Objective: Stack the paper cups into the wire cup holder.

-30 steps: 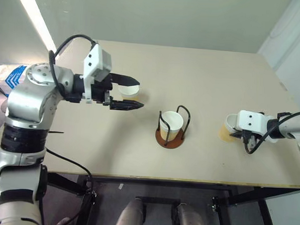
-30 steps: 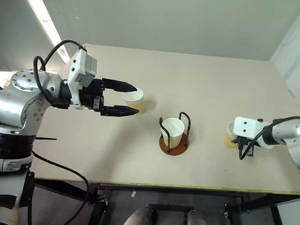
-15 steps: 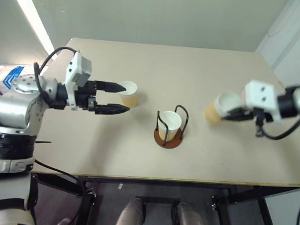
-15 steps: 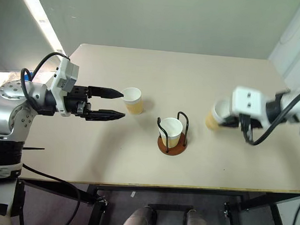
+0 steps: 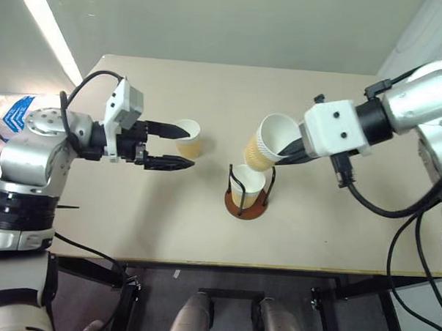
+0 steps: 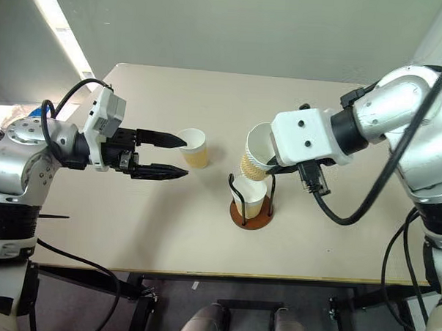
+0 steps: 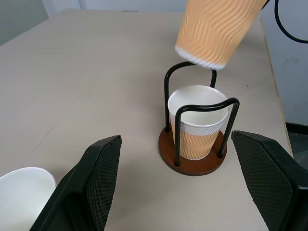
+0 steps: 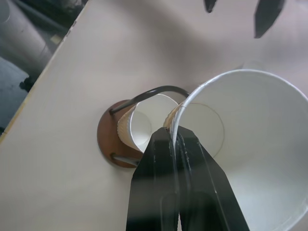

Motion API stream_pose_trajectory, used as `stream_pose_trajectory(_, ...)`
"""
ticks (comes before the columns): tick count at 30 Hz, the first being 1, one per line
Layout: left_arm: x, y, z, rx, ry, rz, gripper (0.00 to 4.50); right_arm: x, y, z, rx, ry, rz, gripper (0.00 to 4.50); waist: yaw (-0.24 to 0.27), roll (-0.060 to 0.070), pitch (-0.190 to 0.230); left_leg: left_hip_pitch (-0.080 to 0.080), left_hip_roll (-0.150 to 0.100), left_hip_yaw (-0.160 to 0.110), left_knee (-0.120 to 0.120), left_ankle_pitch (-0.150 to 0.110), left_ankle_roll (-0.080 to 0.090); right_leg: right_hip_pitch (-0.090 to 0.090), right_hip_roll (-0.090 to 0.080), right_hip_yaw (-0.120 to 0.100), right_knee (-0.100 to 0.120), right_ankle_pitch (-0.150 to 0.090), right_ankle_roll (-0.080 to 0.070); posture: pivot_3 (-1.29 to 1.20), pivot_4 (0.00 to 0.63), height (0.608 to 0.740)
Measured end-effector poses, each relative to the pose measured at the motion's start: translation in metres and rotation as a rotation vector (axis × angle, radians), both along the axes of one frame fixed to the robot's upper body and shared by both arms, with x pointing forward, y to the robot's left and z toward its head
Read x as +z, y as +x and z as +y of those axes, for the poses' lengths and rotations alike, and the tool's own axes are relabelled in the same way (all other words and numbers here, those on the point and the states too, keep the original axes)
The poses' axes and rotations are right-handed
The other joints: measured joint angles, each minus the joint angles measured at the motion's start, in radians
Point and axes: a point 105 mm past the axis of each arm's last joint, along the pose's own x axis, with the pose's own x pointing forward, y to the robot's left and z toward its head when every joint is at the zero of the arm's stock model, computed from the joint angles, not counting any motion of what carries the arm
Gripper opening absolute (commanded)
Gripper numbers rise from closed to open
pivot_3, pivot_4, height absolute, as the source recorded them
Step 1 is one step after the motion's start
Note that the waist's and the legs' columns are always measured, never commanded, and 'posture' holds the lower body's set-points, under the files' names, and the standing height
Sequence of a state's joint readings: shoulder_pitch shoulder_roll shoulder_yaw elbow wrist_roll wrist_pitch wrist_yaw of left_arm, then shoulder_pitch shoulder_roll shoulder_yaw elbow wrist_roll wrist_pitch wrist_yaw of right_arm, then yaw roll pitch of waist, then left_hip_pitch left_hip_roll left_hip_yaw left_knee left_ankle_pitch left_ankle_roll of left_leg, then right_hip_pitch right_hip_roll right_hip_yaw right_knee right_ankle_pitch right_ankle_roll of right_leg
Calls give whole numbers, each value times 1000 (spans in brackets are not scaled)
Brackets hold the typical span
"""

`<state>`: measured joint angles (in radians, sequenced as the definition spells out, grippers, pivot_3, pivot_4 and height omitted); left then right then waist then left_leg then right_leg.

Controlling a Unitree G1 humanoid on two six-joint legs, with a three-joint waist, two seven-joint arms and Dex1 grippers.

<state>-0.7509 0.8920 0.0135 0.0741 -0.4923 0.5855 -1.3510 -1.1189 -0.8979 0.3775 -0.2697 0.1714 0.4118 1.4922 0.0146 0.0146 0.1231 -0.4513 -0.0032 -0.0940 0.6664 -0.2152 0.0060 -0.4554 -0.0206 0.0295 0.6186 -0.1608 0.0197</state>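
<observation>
The worktop (image 5: 130,227) carries its load well inside its edges, with bare surface along the near edge and across the far half.

The cup holder (image 5: 246,197) stands nearest the front edge, at centre, upright, with one cup (image 5: 249,183) seated inside its two wire loops.

Just above the holder, the right gripper (image 8: 174,139) is clamped on the rim of a second cup (image 5: 270,140), one finger inside and one outside. This cup hangs tilted, its base close over the seated cup, clear of the worktop.

Further back and to the left, a third cup (image 5: 188,137) stands upright on the worktop. The left gripper (image 5: 179,144) is spread wide beside it, holding nothing, fingertips higher than the cup.
</observation>
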Motion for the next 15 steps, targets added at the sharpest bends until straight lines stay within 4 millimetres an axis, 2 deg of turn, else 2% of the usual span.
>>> stream_pose_trajectory(15,0,1,1,12,9,-5,4019,-27,5,9,46,-57,16,28,-1,0,0,1,0,0,0,1,-2,0,0,0,3,0,-2,0,150,740)
